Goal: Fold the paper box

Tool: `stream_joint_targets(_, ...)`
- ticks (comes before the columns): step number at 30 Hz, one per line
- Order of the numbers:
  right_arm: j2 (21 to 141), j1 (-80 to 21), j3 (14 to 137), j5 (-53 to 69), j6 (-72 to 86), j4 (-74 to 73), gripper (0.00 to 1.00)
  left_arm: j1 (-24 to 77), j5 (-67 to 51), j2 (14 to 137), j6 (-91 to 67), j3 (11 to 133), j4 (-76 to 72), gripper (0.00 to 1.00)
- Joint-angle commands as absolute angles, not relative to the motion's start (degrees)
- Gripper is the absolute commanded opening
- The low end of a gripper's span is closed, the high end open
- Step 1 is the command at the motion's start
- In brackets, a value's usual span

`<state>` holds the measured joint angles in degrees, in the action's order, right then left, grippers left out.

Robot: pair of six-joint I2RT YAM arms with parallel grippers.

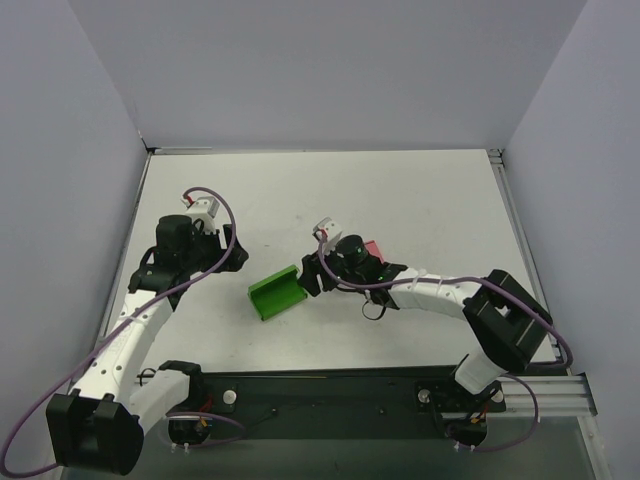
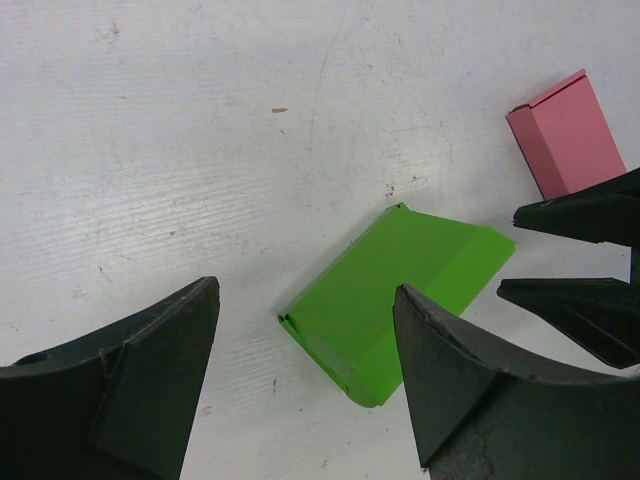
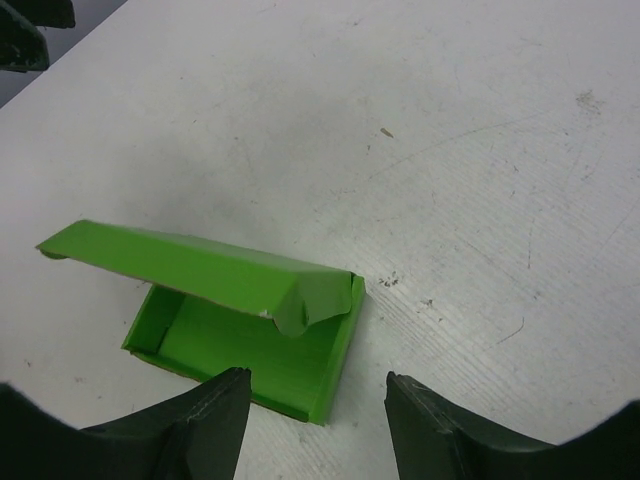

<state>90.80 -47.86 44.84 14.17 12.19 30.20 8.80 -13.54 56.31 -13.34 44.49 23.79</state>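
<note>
Paper box [image 1: 277, 292], green, lid [image 3: 200, 265] half raised, sits on the table [image 1: 400, 200] just ahead of the right arm [image 1: 430, 290], jaws open and empty as if to press the lid down, while the left arm [image 1: 130, 330], jaws open too, hovers nearby.

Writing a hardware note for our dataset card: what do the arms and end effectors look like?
The left arm and right arm have white links, black joints and trailing purple cables. The left end effector and right end effector each have two black wedge-shaped fingers.
</note>
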Motion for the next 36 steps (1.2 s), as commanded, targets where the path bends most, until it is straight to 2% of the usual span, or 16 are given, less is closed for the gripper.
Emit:
stream_joint_targets(1, 87.1, -49.0, 44.0, 13.8, 9.8, 31.2, 0.57, 8.5, -13.2, 56.7, -12.6, 44.6, 22.0, 0.80)
stream_joint_targets(6, 85.4, -49.8, 42.4, 11.8, 9.9, 31.3, 0.58, 8.5, -13.3, 56.7, -12.6, 44.6, 21.9, 0.80)
stream_joint_targets(11, 88.6, -49.7, 44.8, 10.9, 8.5, 32.2, 0.58, 8.5, -13.5, 57.0, -12.7, 44.4, 21.8, 0.80)
stream_joint_targets(24, 96.1, -51.2, 51.4, 8.0, 4.4, 33.9, 0.45, 8.5, -13.7, 57.2, -12.6, 44.4, 21.6, 0.80)
stream_joint_targets(32, 99.4, -53.1, 52.7, 3.9, 2.5, 36.7, 0.42, 8.5, -13.9, 57.9, -12.5, 44.4, 21.6, 0.80)
stream_joint_targets(36, 100.1, -53.5, 52.1, 2.3, 2.3, 39.3, 0.31, 8.5, -14.0, 58.3, -12.4, 44.4, 21.5, 0.80)
